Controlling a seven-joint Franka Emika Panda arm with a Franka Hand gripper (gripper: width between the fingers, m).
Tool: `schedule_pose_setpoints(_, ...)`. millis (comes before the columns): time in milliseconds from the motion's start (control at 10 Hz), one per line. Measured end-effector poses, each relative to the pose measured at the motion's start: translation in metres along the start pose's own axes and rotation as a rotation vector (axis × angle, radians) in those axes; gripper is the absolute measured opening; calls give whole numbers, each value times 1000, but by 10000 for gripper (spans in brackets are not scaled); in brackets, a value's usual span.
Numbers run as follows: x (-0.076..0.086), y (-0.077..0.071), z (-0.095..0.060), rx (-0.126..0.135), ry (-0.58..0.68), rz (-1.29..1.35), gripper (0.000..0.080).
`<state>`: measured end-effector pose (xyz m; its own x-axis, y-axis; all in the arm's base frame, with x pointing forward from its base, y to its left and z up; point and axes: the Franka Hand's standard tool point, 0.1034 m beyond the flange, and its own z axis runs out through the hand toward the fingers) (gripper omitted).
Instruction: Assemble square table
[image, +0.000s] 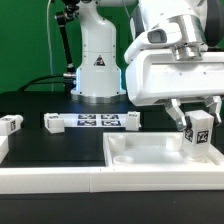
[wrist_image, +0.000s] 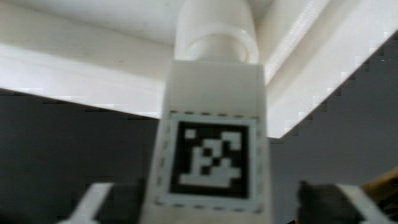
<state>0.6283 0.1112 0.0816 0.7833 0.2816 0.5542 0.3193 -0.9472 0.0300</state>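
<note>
The square table top (image: 150, 150) is a white slab with a recessed face and raised rim, lying at the front right. A white tagged leg (image: 198, 130) stands upright at its near right corner. My gripper (image: 197, 112) straddles the top of this leg. In the wrist view the leg (wrist_image: 214, 130) runs from between my fingers down to the slab's corner (wrist_image: 107, 50), and my fingertips show on each side of it. The jaws look closed on the leg, gripping it. Three more legs lie loose, one at the far left (image: 10, 125) and one at each end of the marker board (image: 131, 119).
The marker board (image: 90, 121) lies flat behind the slab. A long white border wall (image: 90, 185) runs along the front. The robot's base (image: 98, 65) stands at the back, with black cables to its left.
</note>
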Motion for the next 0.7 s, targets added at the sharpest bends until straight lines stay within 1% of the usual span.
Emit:
schedule_pose_setpoints(100,0,0,0,0,0,0,588)
schedule_pose_setpoints(200,0,0,0,0,-1,0,588)
schedule_pose_setpoints(300,0,0,0,0,-1,0,637)
schedule_pose_setpoints(500,-1,1,0,-1,-1,0,646)
schedule_pose_setpoints(700,5,8,-7,-5,-4,-3,649)
